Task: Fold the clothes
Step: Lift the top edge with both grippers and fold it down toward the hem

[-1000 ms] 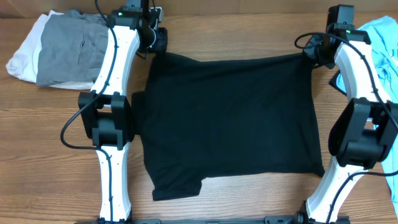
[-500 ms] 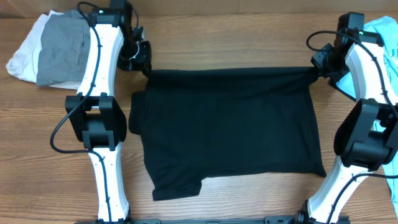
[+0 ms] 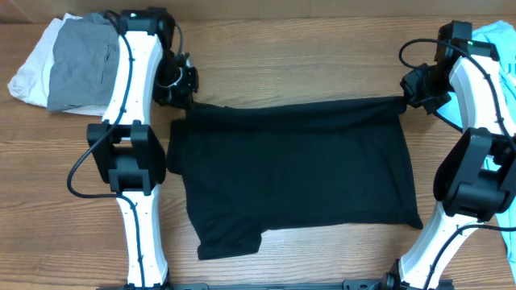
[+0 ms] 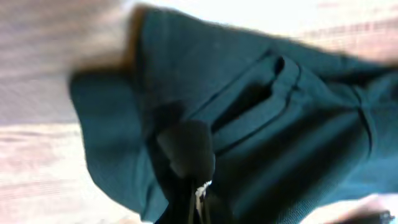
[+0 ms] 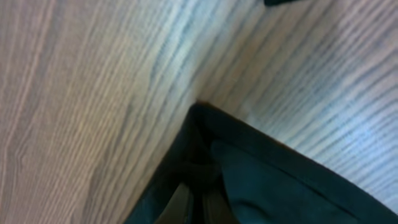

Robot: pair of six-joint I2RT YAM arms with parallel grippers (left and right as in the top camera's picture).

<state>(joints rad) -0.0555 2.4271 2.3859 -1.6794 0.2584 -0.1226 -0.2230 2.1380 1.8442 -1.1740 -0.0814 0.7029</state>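
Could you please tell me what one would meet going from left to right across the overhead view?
white garment → grey garment → left tool → black shirt → right tool → light blue garment

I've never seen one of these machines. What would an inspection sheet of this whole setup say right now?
Surface: wooden table, wood grain visible.
Job's things: black shirt spread mid-table; grey garment on white garment, far left; light blue garment, far right.
Clutter: nothing seen.
Grippers: left pincer and right pincer each shut on a far corner of the black shirt.
Cables: black cables loop beside left arm and right arm.
Surroundings: nothing seen.
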